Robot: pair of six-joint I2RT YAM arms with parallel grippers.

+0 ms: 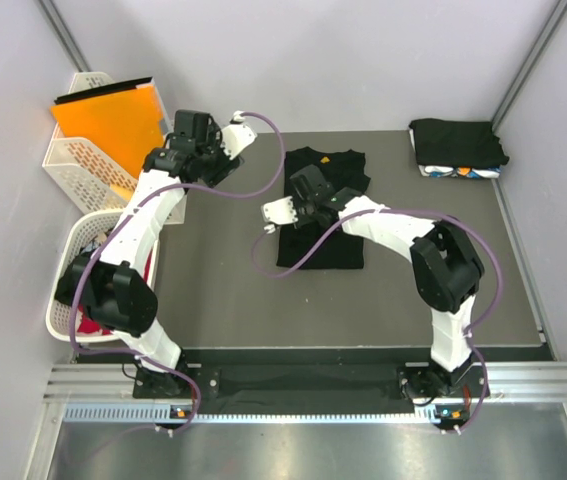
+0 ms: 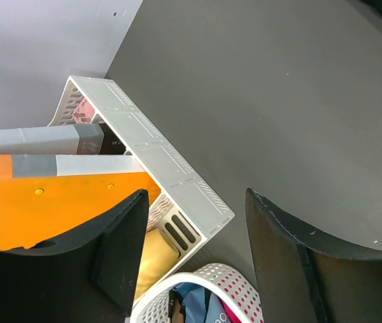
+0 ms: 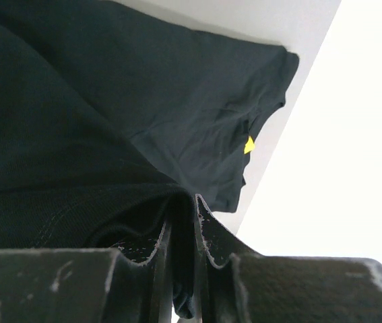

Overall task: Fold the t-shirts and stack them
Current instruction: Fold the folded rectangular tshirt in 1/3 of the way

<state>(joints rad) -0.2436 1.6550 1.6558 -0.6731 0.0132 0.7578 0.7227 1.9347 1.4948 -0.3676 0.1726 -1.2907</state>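
Note:
A black t-shirt (image 1: 321, 225) lies partly folded on the grey table (image 1: 223, 290) at the middle. My right gripper (image 1: 308, 192) is shut on a fold of this shirt near its left upper edge; in the right wrist view the black cloth (image 3: 110, 121) is pinched between the fingers (image 3: 211, 229), and a yellow neck tag (image 3: 248, 145) shows. My left gripper (image 1: 238, 135) is open and empty, raised at the back left near the orange folder; its fingers (image 2: 120, 242) frame the basket corner. A folded stack of t-shirts (image 1: 458, 148) sits at the back right.
A white lattice basket (image 1: 88, 155) holds the orange flat folder (image 1: 113, 115) at the back left. A round white basket (image 1: 88, 275) with red and blue clothes stands at the left edge, also in the left wrist view (image 2: 204, 296). Walls close in on both sides.

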